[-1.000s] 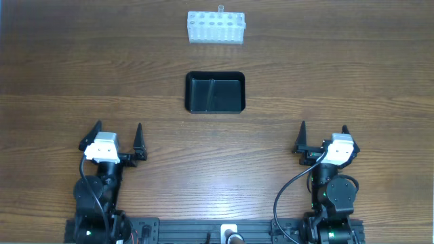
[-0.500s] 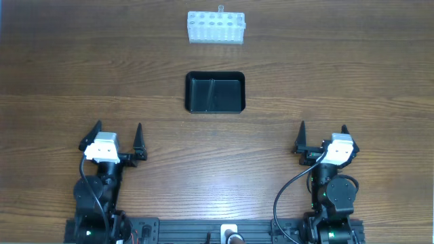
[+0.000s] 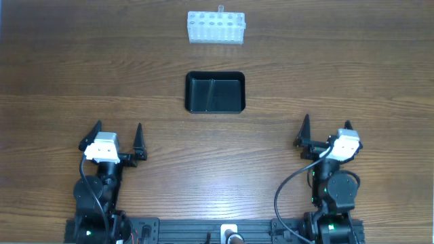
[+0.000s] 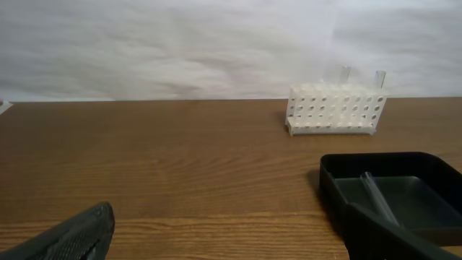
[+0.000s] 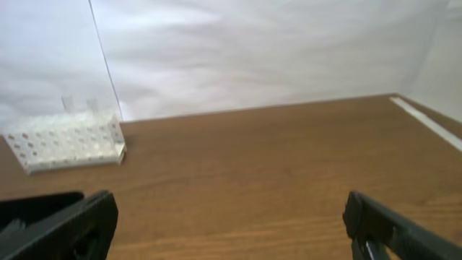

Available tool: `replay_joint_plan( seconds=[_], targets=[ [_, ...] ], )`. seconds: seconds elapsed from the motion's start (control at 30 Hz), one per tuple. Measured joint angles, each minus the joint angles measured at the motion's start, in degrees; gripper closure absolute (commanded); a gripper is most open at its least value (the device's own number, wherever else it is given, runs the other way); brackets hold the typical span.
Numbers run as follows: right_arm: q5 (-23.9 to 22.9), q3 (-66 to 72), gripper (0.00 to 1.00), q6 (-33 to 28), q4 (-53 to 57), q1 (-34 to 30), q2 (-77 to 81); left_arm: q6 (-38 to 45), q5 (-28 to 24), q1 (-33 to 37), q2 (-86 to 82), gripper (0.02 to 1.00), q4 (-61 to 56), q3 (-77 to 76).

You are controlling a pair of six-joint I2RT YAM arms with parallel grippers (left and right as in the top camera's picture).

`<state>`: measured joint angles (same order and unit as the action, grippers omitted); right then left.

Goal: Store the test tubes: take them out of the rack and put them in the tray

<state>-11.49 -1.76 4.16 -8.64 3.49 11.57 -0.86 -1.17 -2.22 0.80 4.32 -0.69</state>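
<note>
While the left arm waits folded low over its base at the near edge of the surface [image 3: 339, 61] and the right arm has just begun to move, the white rack [image 3: 215, 28] stands at the far side, near the centre, with two clear test tubes [image 4: 346, 73] rising above its far row. The black tray [image 3: 215, 92] sits between the rack and the arms, apart from both, and one tube [image 4: 377, 196] already lies inside it.

The risk lies in the long reach. The tubes are slim, clear and smooth, so a grip set too high or off-centre could let one slip. The rack looks light, and a finger that catches its wall, or a pull that is not straight up, could drag or tip it. A tube released too high above the tray might bounce out or strike the one lying there.

The left gripper [image 3: 119, 125] points toward the far side with its fingers spread wide and holds nothing. The right gripper [image 3: 327, 120] mirrors it at the right, fingers likewise apart and empty.
</note>
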Motion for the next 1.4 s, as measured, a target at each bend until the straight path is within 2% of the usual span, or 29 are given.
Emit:
replay_joint_plan(
  seconds=[0.23, 0.4, 0.63, 0.8, 1.0, 1.17, 1.4],
  targets=[
    [2.73, -14.36, 0.007, 0.20, -8.02, 1.51, 25.03, 0.02, -0.15, 0.00, 0.00, 0.018, 0.02, 0.00],
    [4.28, -28.83, 0.009, 0.13, -8.09, 6.01, 46.36, 0.00, -0.20, 0.00, 0.00, 0.018, 0.02, 0.00],
    [5.11, -50.47, 0.009, 0.55, 1.40, 16.70, 71.28, 0.00, -0.20, 0.00, 0.00, 0.018, 0.00, 0.00],
    [5.05, -66.10, 0.007, 3.48, 10.08, 23.08, 84.30, 0.00, -0.20, 0.00, 0.00, 0.018, 0.00, 0.00],
    [1.40, -82.16, 0.007, 9.84, 17.94, 26.56, 96.85, 0.00, -0.20, 0.00, 0.00, 0.018, 0.00, 0.00],
    [-4.70, -94.03, 0.009, 14.95, 21.11, 27.10, 107.47, 0.00, -0.20, 0.00, 0.00, 0.018, 0.00, 0.00],
    [-10.12, -105.90, 0.009, 16.57, 21.29, 27.06, 119.32, 0.00, -0.20, 0.00, 0.00, 0.018, 0.02, 0.00]
  ],
)
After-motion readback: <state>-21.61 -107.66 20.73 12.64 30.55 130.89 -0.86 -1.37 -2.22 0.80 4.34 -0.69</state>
